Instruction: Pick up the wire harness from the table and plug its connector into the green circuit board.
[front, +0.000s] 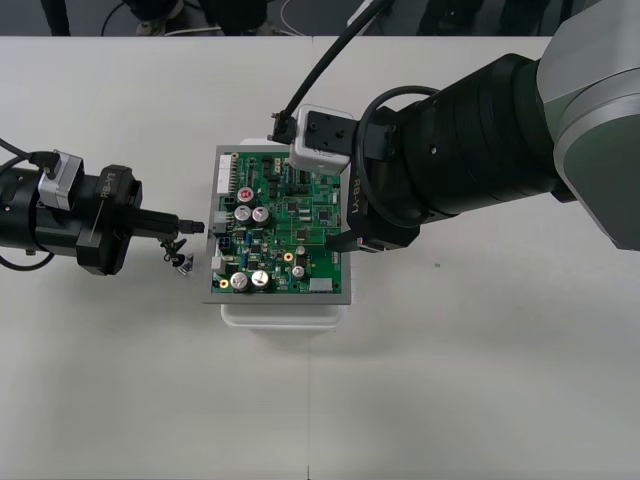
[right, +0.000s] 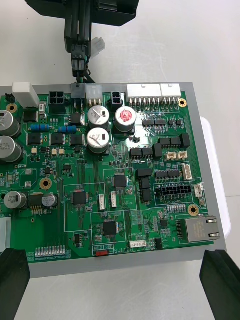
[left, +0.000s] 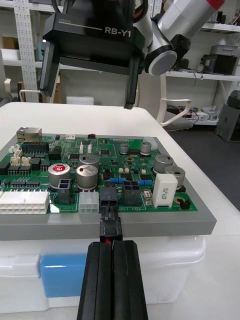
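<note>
Glossy green board (right: 120, 200), matt black plug (left: 110, 227)

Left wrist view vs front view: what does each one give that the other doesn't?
Left wrist view: the left gripper shut on the black plug, its tip just short of a black connector on the edge of the green circuit board. Front view: the harness's loose wires and clear plastic connector trailing beside the left gripper. Both: that board and the right gripper, open above it.
</note>
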